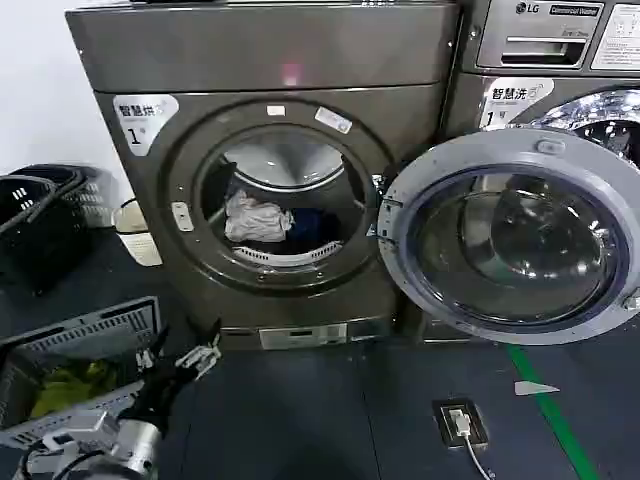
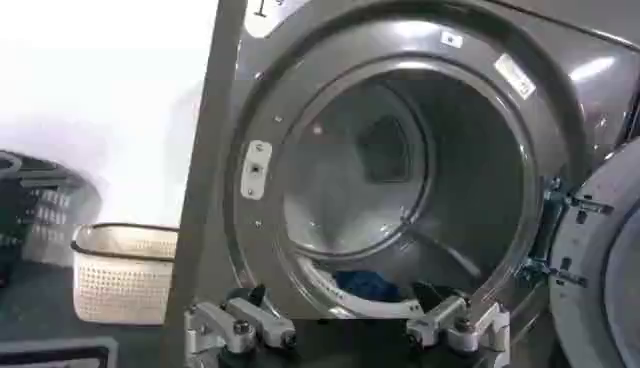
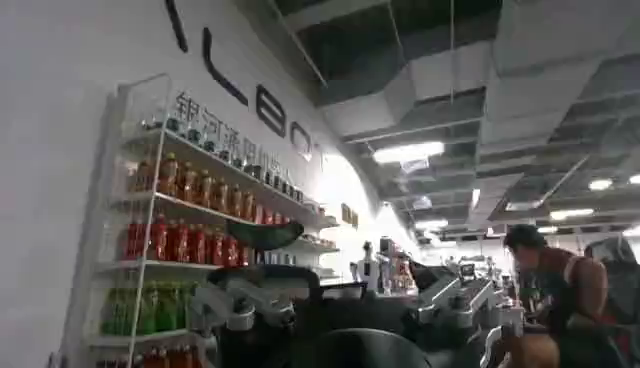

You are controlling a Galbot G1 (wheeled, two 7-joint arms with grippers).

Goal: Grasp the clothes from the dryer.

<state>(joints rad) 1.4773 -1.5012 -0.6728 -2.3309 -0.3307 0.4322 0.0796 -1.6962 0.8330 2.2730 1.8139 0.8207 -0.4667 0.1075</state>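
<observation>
Head view, clothes inside dryer, left gripper fingers spread, well below.

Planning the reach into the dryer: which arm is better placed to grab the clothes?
Probably left. The left claw is open, low in front of the dryer, its camera looking into the drum at the clothes. The right claw faces away, toward drink shelves.

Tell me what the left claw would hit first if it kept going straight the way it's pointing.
Probably the dryer's lower porthole rim: the open left claw points at the drum mouth, its fingertips framing the dark blue garment just inside. Depth is unclear.
</observation>
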